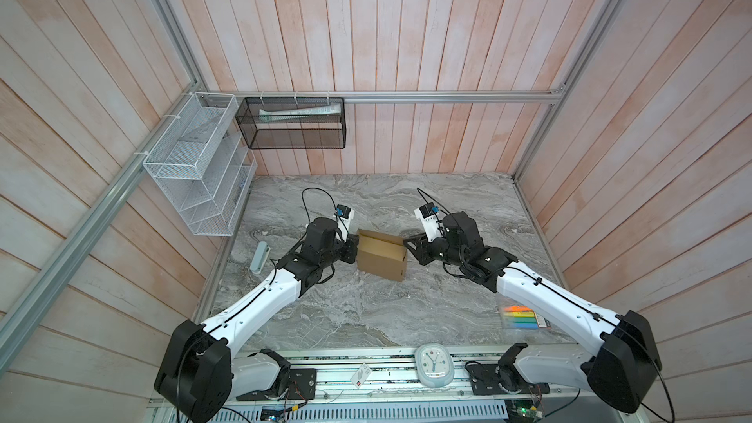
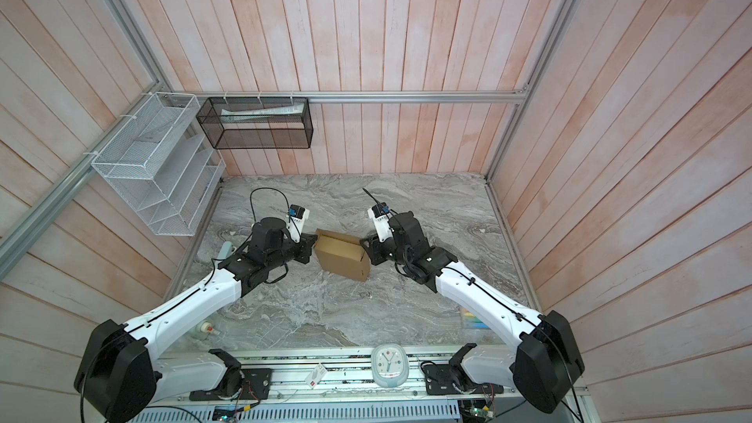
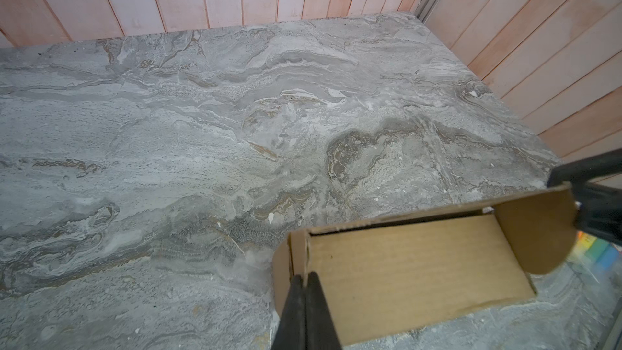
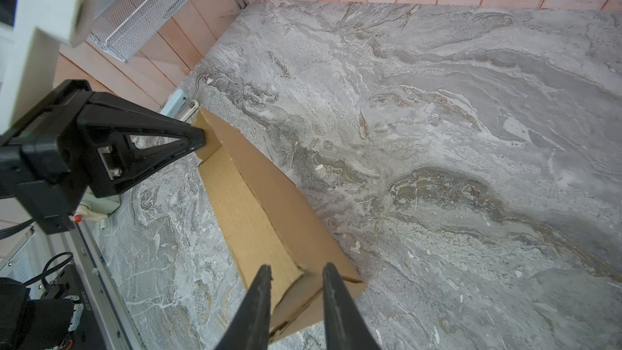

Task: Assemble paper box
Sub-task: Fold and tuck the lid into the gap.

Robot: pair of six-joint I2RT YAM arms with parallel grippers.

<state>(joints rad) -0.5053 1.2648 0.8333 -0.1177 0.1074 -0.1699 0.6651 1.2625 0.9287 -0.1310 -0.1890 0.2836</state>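
Beyond the clock [image 1: 433,366] at the lower edge, the paper box [image 1: 380,258] is held mid-frame above the marble table [image 1: 366,311]. The left gripper [image 3: 305,279] pinches one end wall, and the right gripper [image 4: 297,267] holds its fingers [image 4: 259,297] spread astride the other. A white wire rack [image 1: 191,172] hangs upper left.

Partly folded brown paper box [image 1: 380,260]

White wire rack [image 1: 195,172] and black mesh basket [image 1: 293,136] hang above the marble table [image 1: 366,307].
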